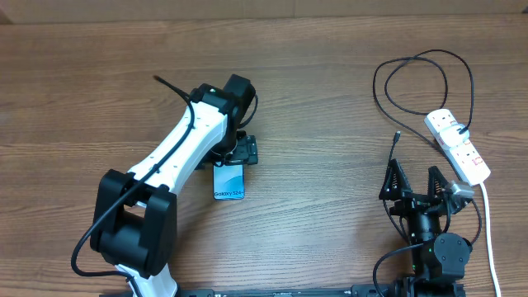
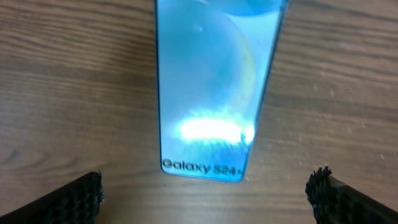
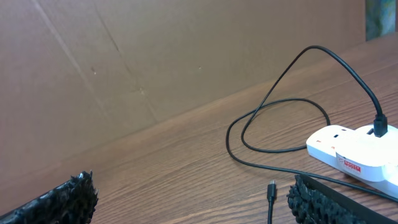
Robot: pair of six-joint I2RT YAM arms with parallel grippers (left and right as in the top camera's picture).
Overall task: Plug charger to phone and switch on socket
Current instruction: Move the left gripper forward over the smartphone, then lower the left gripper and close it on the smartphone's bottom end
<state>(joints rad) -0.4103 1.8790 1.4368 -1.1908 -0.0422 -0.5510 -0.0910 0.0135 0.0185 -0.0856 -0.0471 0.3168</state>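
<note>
- The left hand (image 1: 238,153) is hanging released over the phone (image 1: 229,183), its two fingers spreading wide and gripping nothing.
- In the left wrist view the left hand (image 2: 206,188) is showing its dark fingertips (image 2: 87,194) in the bottom corners, one on each side of the phone (image 2: 214,93) and clear of it.
- The phone is lying flat on the bench (image 1: 330,99), left of centre, screen up and glowing light blue, with the "Galaxy S24+" text at the end nearer the robot. Its far end is hiding under the left arm in the overhead view.
- The right hand (image 1: 415,183) is resting released near the right front of the bench, jaws gaping and empty.
- In the right wrist view the right hand (image 3: 189,194) is pointing towards the charger (image 3: 309,48) and the socket (image 3: 348,149), touching neither.
- The charger is lying in loose loops on the bench at the far right, well apart from the phone. Its small connector tip (image 1: 397,135) is lying free on the wood, just beyond the right hand's fingers.
- The other end of the charger is sitting plugged into the top of the socket (image 1: 458,144).
- The socket is lying at an angle along the right edge of the bench, its thick white cord (image 1: 488,223) trailing back towards the robot.
- Red markings are showing on the socket, but the position of the switches is too small to tell.
</note>
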